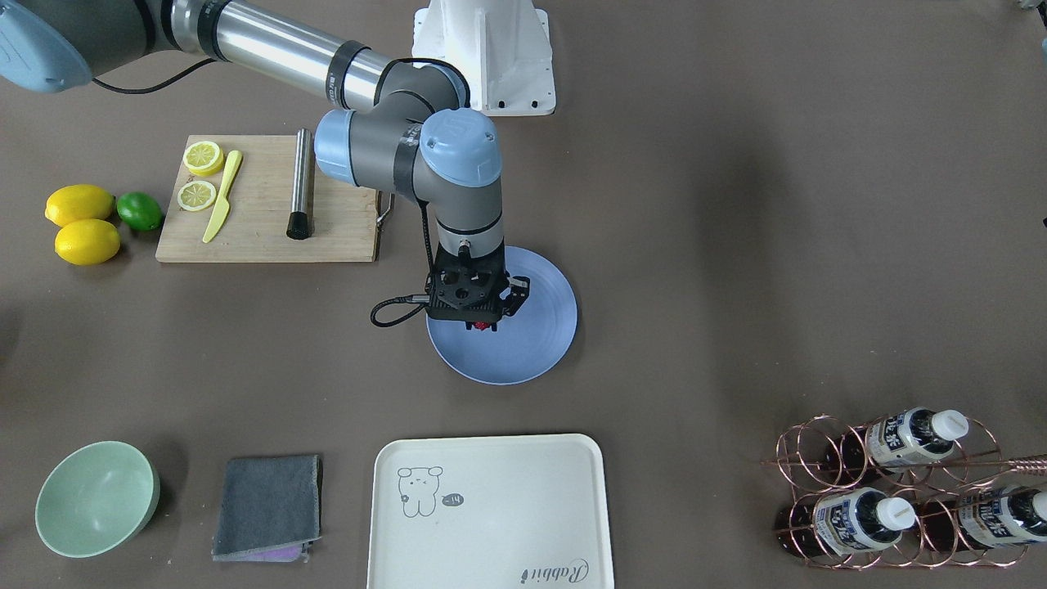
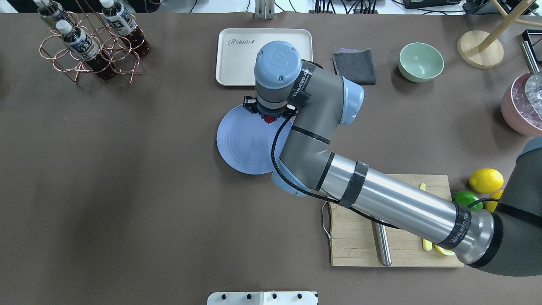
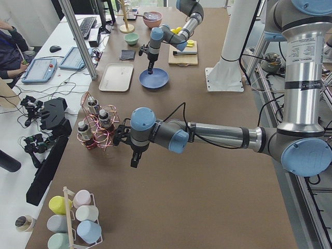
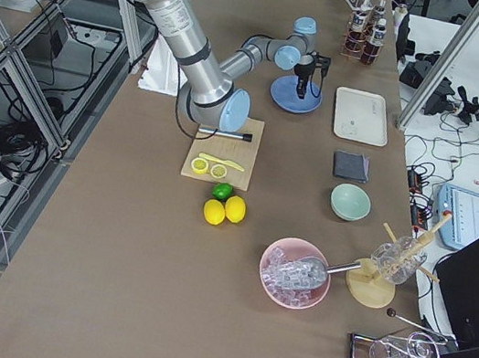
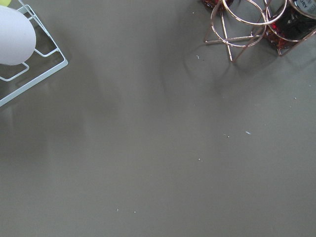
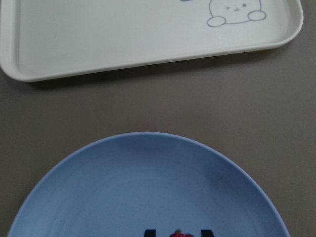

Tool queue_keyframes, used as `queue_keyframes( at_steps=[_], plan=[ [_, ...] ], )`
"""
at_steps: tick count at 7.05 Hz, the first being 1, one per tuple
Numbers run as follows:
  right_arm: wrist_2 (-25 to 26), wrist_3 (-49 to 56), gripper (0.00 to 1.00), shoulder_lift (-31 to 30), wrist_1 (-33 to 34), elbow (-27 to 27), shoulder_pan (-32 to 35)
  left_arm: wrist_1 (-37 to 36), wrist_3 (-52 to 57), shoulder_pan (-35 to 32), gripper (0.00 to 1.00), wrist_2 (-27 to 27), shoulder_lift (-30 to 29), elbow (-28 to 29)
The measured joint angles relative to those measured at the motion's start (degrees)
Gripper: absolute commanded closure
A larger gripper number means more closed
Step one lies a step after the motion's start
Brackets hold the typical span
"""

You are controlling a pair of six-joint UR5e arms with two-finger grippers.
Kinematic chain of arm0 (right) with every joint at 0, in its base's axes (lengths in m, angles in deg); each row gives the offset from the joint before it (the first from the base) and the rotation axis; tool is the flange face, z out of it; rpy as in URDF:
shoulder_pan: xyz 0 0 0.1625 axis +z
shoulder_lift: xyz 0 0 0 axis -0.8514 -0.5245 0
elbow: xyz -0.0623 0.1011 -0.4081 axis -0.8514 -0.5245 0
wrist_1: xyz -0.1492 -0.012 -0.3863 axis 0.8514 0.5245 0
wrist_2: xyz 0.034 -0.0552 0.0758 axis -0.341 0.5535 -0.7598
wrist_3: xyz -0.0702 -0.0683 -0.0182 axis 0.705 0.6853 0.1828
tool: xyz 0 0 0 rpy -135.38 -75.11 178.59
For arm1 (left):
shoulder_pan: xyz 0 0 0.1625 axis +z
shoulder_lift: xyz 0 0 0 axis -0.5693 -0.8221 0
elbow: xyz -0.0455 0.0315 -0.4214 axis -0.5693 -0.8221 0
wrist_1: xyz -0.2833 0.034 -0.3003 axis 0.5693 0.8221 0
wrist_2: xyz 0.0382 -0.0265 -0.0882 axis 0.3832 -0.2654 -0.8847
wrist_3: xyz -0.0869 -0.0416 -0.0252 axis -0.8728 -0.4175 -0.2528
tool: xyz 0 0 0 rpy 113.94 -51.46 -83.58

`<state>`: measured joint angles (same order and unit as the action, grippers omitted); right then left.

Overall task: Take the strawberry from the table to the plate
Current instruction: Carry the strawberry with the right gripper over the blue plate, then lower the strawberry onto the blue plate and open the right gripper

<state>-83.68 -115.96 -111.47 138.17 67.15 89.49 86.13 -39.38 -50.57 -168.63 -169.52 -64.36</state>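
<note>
The periwinkle-blue plate (image 1: 536, 339) (image 2: 241, 148) lies mid-table. My right gripper (image 1: 483, 321) (image 2: 268, 117) points straight down over the plate. It is shut on the small dark-red strawberry (image 1: 483, 326) (image 2: 268, 120). In the right wrist view the strawberry (image 6: 181, 234) shows between two black fingertips (image 6: 149, 233) just above the plate (image 6: 123, 187). My left gripper (image 3: 134, 162) hangs over bare table (image 5: 158, 148) near the bottle rack. It shows only in the exterior left view, so I cannot tell its state.
A cream bear tray (image 1: 491, 523) (image 6: 98, 44) sits just beyond the plate. A cutting board (image 1: 262, 229) with lemon halves, knife and steel rod, lemons and a lime (image 1: 137, 209), a green bowl (image 1: 94, 499), a grey cloth (image 1: 268, 507) and a copper bottle rack (image 1: 900, 491) surround it.
</note>
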Motion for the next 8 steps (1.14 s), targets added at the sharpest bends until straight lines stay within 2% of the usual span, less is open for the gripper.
queue_keyframes(
  at_steps=[3,4,5,8],
  plan=[
    [0.7,-1.6,1.00,-0.2,-0.3,-0.2,-2.2,0.2,0.0,-0.2,0.02,0.0,0.1,-0.1],
    [1.1,-1.6,0.39,-0.2,-0.6,-0.2,-2.5,0.2,0.0,-0.2,0.02,0.1,0.1,-0.1],
    [1.6,-2.1,0.01,-0.5,-1.2,-0.2,-2.6,0.3,0.0,-0.2,0.02,0.1,0.1,-0.1],
    [1.9,-2.8,0.00,-1.0,-1.9,-0.1,-2.3,0.3,0.0,-0.2,0.02,0.0,0.2,-0.1]
  ],
)
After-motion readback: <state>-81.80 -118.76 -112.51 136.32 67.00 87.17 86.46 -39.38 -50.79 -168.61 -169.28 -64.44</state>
